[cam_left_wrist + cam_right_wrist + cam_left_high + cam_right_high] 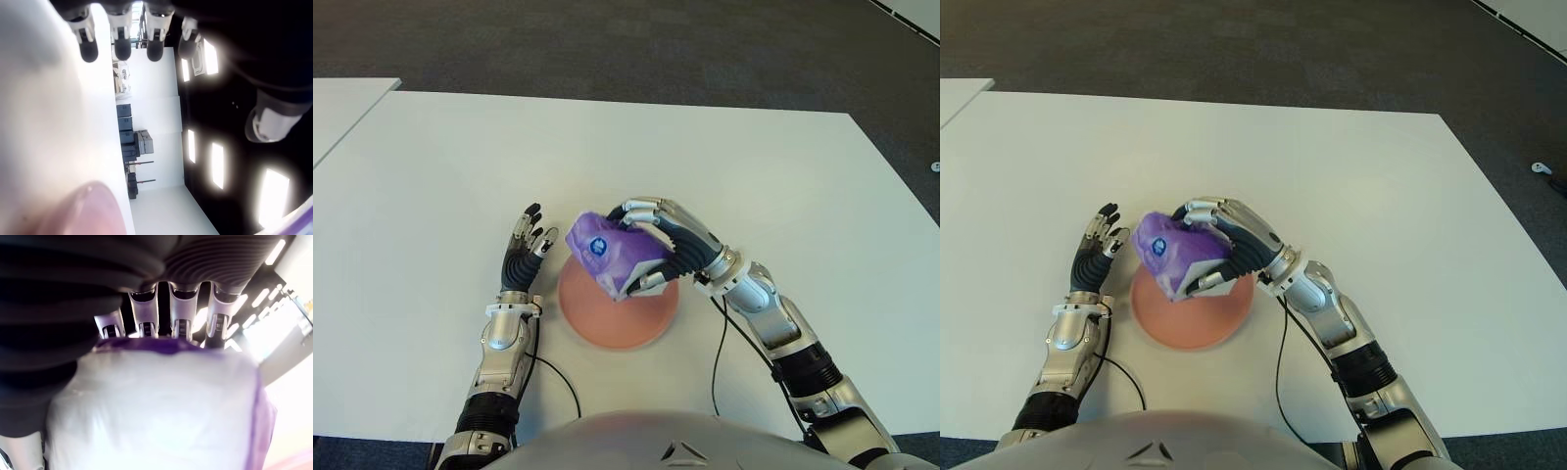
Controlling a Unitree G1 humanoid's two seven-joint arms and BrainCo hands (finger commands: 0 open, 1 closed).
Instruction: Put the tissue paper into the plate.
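A purple tissue pack [607, 252] with a blue round mark is held in my right hand [651, 245], whose fingers wrap over its top and side. The pack hangs just above the pink round plate [626, 318] near the table's front edge, over the plate's far half. In the right wrist view the pack [161, 401] fills the palm under the curled fingers [146, 318]. My left hand [524, 250] shows left of the plate, fingers stretched out and holding nothing. The plate's rim [90, 208] shows in the left wrist view.
The white table [607, 147] stretches wide behind and to both sides of the plate. A second white table edge [342, 108] stands at the far left. Dark carpet [656, 49] lies beyond. Black cables [715, 362] trail from my arms near the front edge.
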